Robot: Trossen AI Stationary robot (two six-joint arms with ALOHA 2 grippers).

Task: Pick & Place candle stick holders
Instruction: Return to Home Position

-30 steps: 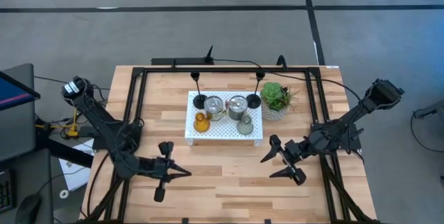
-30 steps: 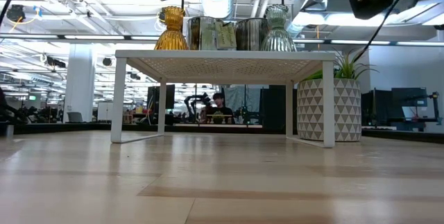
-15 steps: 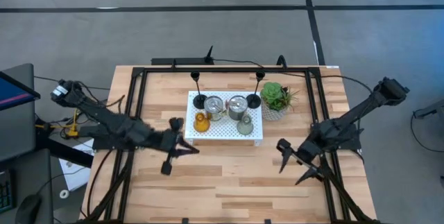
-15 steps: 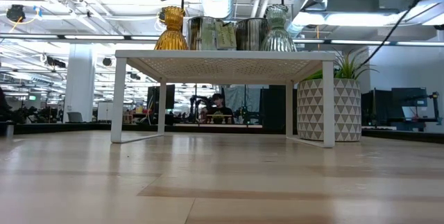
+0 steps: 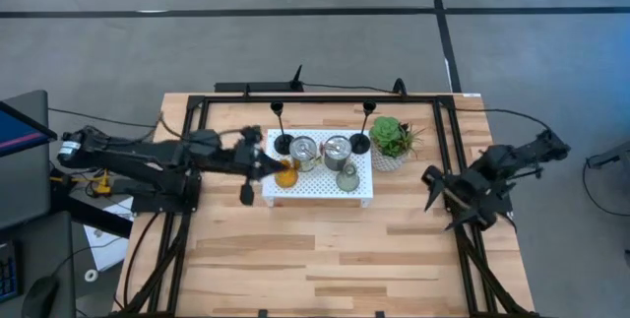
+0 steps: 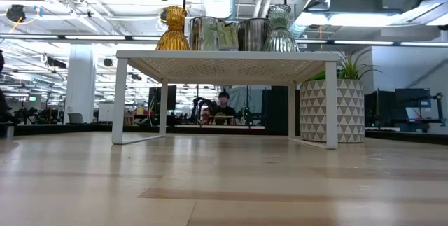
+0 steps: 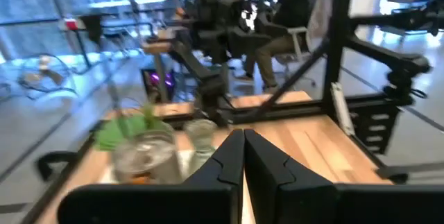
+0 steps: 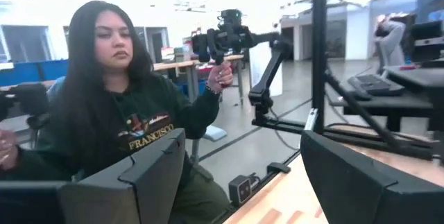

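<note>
1. High view: puts the left gripper (image 5: 268, 166) at the left edge of the white tray (image 5: 315, 189), just beside the amber holder (image 5: 285, 173); fingers (image 7: 274, 172) pressed together.
2. Puts the right gripper (image 5: 433, 190) near the right edge of the table (image 5: 325, 249), well apart from the tray, fingers (image 8: 139, 179) spread wide.
3. Finds all six candle stick holders (image 5: 338, 148) upright on the tray, long axes vertical, mouths up: amber and grey-green holder (image 5: 347, 178) nearest, silver cups (image 5: 303, 151) mid-tray, black holders (image 5: 283, 144) along the far edge.
4. Sets the potted plant (image 5: 391, 139) just beside the tray.

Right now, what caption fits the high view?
Six candle holders on the white tray; left gripper shut beside it, right gripper open.
</note>
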